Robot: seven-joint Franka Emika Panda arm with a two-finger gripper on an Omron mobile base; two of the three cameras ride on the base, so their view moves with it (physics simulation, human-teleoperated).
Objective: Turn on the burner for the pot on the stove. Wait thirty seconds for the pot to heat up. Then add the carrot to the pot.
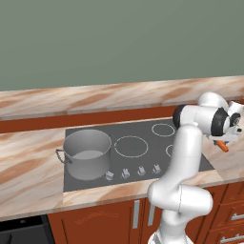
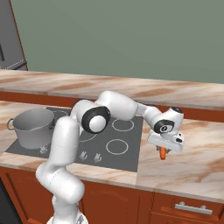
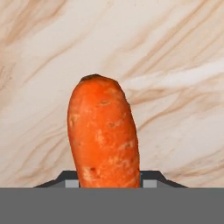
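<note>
The orange carrot [image 3: 105, 135] sticks out from between the dark fingertips [image 3: 65, 180] of my gripper [image 3: 107, 181], which is shut on it. It is held roughly level over the marble counter [image 2: 192, 162], just right of the stove [image 2: 131, 141]. The same carrot [image 2: 162, 153] shows under the gripper [image 2: 163, 148] in the right base view, and the carrot [image 1: 222, 146] under the gripper [image 1: 221, 141] at the right edge of the left base view. The grey pot [image 1: 87, 152] stands on the front left burner of the stove [image 1: 143, 131], far left of the gripper. That pot [image 2: 33, 127] looks empty.
A row of silver knobs [image 1: 133, 171] lines the stove's front edge. A raised marble ledge [image 1: 119, 95] and a green wall run behind the cooktop. My own arm [image 2: 118, 107] arches over the stove's right half. Wooden drawers [image 2: 188, 208] sit below the counter.
</note>
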